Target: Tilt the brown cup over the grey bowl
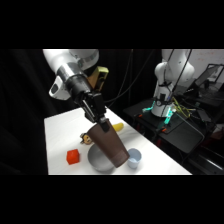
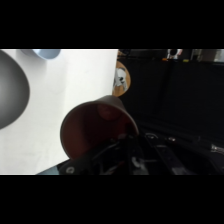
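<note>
The white surface (image 1: 60, 135) carries the grey bowl (image 1: 100, 159), taken here as landmark. Above the bowl hangs the brown cup (image 1: 109, 145), lifted and tilted, its rim by the tool (image 1: 100, 122) and its base pointing down over the bowl's right edge. The tool grips the cup at its rim. Just right of the bowl stands a small pale cup (image 1: 133, 158); left of the bowl lies a red block (image 1: 73, 157).
</note>
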Tool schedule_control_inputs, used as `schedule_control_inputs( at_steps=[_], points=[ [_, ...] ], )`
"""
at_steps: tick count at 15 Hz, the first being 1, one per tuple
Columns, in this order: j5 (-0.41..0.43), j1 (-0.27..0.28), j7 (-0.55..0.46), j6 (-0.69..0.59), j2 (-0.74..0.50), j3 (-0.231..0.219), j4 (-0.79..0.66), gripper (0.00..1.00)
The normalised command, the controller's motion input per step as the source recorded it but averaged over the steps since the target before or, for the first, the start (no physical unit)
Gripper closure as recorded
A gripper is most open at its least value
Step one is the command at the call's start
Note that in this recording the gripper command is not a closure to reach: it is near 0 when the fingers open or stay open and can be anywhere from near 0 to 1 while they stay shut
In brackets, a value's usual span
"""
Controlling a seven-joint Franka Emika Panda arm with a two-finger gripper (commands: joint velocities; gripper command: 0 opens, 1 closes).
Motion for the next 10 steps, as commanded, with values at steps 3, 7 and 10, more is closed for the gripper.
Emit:
schedule_control_inputs(
  at_steps=[3,7,10],
  points=[
    [0.454,-0.135,-0.30,-0.62,0.17,-0.035,0.23,0.06],
    [0.333,-0.059,-0.18,-0.51,0.16,-0.098,0.22,0.07],
    [0.057,0.075,0.02,-0.09,-0.01,-0.166,0.12,0.11]
  ],
)
